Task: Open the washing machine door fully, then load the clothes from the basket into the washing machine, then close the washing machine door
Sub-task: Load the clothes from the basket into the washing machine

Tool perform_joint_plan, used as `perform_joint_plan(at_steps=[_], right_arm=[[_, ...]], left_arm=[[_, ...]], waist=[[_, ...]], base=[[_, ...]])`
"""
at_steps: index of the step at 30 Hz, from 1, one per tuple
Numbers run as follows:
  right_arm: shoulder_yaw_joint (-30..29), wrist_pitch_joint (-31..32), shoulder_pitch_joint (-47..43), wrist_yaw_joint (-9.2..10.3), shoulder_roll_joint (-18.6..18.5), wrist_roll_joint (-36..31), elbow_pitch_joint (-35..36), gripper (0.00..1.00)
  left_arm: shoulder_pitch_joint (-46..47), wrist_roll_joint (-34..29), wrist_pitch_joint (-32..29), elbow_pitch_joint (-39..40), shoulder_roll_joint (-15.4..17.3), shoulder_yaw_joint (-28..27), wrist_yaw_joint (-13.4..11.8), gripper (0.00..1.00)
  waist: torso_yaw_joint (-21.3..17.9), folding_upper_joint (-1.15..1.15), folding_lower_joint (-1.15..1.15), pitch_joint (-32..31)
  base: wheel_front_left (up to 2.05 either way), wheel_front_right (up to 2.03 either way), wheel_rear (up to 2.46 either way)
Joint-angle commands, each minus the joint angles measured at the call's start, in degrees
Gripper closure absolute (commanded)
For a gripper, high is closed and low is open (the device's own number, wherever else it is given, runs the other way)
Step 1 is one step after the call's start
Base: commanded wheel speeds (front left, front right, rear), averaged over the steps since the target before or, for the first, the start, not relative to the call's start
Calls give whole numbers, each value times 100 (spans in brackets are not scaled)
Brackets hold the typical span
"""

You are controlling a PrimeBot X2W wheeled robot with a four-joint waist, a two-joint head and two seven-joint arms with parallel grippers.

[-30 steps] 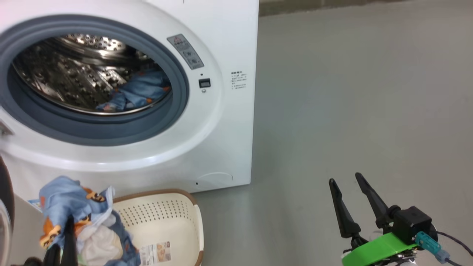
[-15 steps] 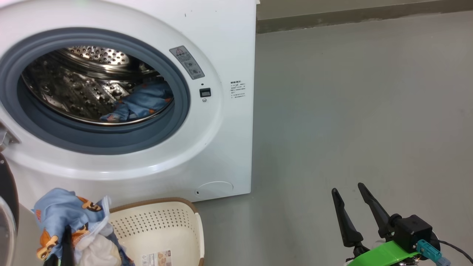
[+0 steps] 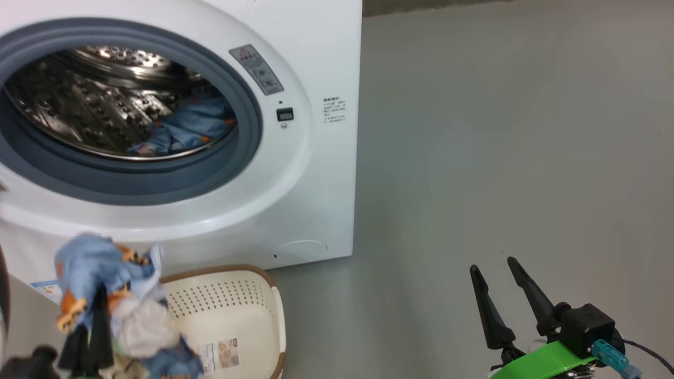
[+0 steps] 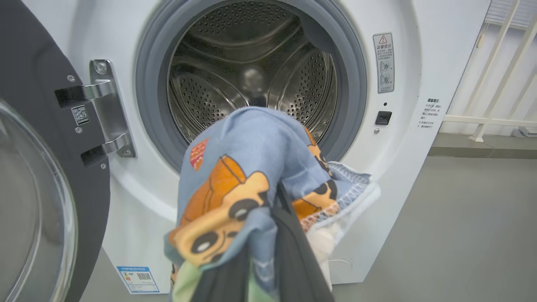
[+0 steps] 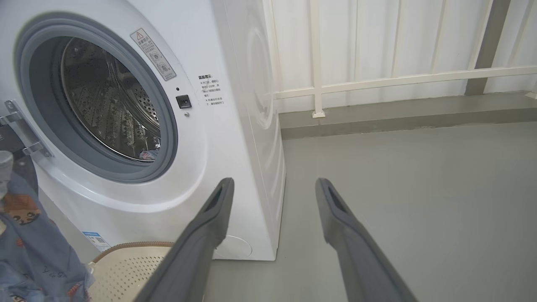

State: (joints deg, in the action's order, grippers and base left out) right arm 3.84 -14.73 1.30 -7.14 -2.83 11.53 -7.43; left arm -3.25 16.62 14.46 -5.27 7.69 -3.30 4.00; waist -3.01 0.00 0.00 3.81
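White washing machine (image 3: 321,173) with door (image 4: 33,126) standing open on its hinge, cream basket (image 3: 237,316) on floor in front, blue printed clothes (image 3: 95,263) held up beside basket, more in drum, left gripper (image 3: 95,321) jaws clamped on clothes, right gripper (image 3: 492,264) jaws apart over bare floor.

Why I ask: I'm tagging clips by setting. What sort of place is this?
Probably a bare laundry or utility area, maybe a test space. A front-loading washing machine stands on a plain grey floor, with a basket and clothes in front and a white railing along the wall behind.
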Motion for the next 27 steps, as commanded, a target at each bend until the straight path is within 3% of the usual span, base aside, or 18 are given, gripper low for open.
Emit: perform_joint_plan(at_steps=[1,16,27], right_arm=[[172,-27,235,-35,-5,74,169,0],[303,-27,612,-35,-5,108,397,0],[397,-27,889,-35,-5,249,576,0]], left_arm=[[453,-92,53,68,162,-191,75,100],[2646,-108,53,-402,544,-312,303,100],[3915,-12,53,-1196,958,-202,344,100]], waist=[[-50,0,0,188],[-296,0,0,1295],[-530,0,0,2214]], base=[[0,0,0],[0,0,0],[0,0,0]])
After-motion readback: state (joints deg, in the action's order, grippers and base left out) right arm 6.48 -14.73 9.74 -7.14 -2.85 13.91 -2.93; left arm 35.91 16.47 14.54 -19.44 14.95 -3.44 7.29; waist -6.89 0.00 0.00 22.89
